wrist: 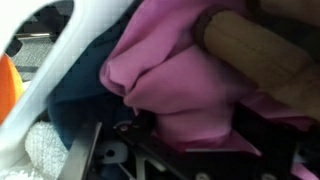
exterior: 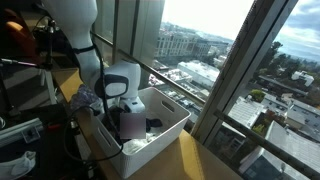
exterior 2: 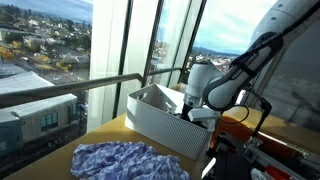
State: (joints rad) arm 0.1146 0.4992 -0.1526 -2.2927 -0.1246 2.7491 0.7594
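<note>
Windows (exterior: 205, 45) back an exterior view: the pink cloth (exterior: 131, 125) lies in the white basket (exterior: 176, 118), directly under the hand (exterior: 127, 104). In an exterior view the hand (exterior 2: 196, 108) dips inside the basket (exterior 2: 158, 124); how wide it stands cannot be told. In the wrist view, the pink cloth (wrist: 190, 85) lies close below, over a dark blue cloth (wrist: 85, 95).

High-rise room, probably an office or lab. Floor-to-ceiling windows (exterior: 235, 60) with dark frames ran along the far side, and city rooftops (exterior 2: 40, 60) lay well below. A railing (exterior 2: 80, 87) crossed the glass. A wooden table (exterior: 195, 160) held a white laundry basket (exterior: 172, 125). Cables and gear (exterior: 20, 70) crowded the left.
</note>
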